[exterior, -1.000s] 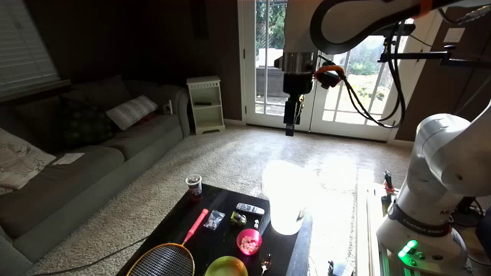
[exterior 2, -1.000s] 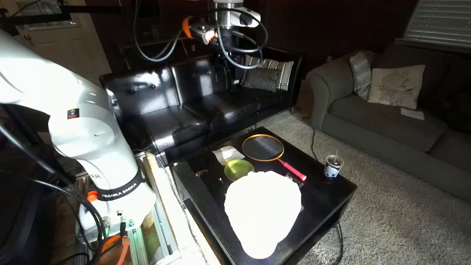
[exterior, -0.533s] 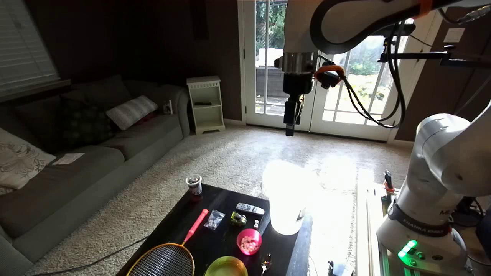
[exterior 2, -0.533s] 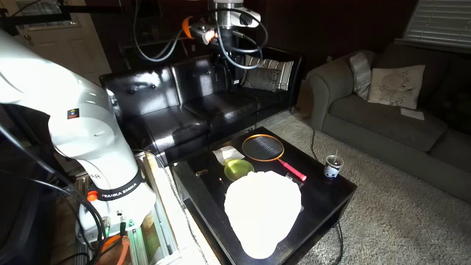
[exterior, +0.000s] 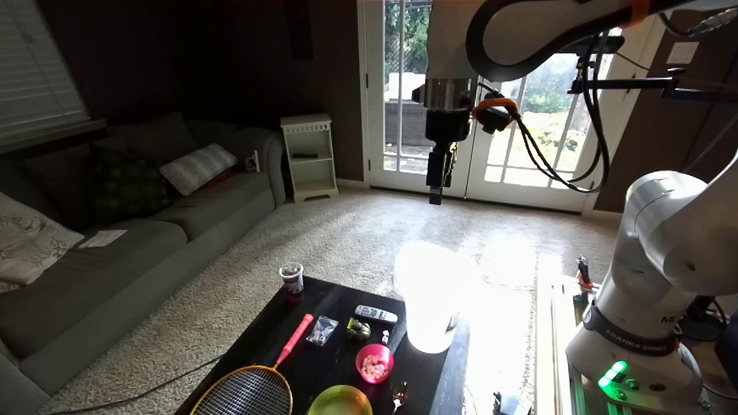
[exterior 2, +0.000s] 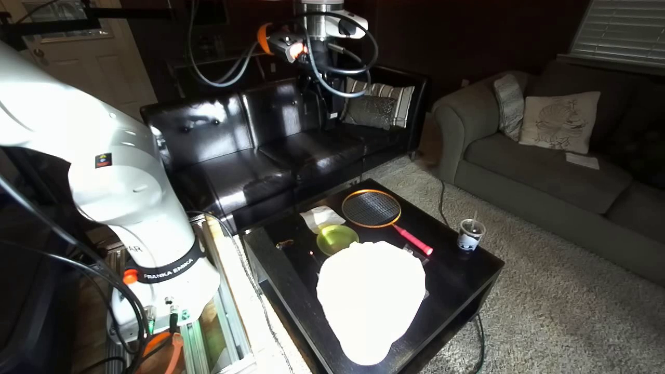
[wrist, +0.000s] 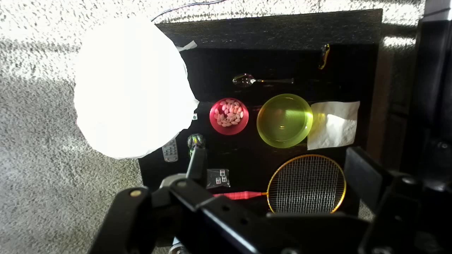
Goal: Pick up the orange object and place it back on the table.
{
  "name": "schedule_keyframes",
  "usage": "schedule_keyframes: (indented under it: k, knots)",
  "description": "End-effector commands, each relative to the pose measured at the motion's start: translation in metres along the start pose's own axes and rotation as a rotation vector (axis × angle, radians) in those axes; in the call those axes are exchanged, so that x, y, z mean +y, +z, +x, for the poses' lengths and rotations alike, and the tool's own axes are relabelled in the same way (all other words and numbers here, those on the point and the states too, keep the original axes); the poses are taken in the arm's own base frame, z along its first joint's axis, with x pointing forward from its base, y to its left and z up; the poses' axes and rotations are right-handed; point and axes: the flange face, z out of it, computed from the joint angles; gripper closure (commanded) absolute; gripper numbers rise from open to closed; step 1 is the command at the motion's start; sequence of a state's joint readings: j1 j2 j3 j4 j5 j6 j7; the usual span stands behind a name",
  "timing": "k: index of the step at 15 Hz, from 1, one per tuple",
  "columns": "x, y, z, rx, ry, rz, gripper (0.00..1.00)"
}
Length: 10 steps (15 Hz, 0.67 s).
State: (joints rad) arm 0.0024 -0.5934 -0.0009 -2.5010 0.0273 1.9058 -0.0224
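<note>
- Wrist view: a green bowl (wrist: 282,121) stands on the black table (wrist: 240,151); the gripper (wrist: 277,158) hangs above them, its two fingers spread wide apart.
- Wrist view: the orange-rimmed racket (wrist: 305,185) lies flat on the table just beside the green bowl, its pink handle partly hidden by the gripper; whether it is the orange object meant, I cannot tell.
- Wrist view: white paper (wrist: 335,125) meets the green bowl's rim; on that bowl's opposite side, near it, a pink bowl (wrist: 227,132) holds pale pink pieces (wrist: 231,114). A spoon (wrist: 263,80) lies near the green bowl, across from the racket.
- In an exterior view, a large white shape (exterior: 429,305), too overexposed to make out, is beyond the green bowl, as is a remote control (exterior: 376,314). The gripper is high up, well apart from that bowl.
- In an exterior view, a cup (exterior 2: 470,236) with a straw stands well apart from the green bowl, near a table corner; a black leather sofa (exterior 2: 280,145) is well behind it.
</note>
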Motion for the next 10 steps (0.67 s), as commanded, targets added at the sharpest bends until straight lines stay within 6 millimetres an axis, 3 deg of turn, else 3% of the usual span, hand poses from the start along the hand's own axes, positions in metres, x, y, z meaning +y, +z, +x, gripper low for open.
schedule_keyframes:
  k: [1,3,5,10]
  knots:
    - [0.000,-0.001,0.000,-0.001,0.000,0.000,0.00]
    - [-0.006,0.007,0.005,-0.022,-0.020,0.013,0.00]
    - [-0.037,0.023,0.021,-0.051,-0.146,0.047,0.00]
    - [-0.155,0.082,0.055,-0.087,-0.437,0.031,0.00]
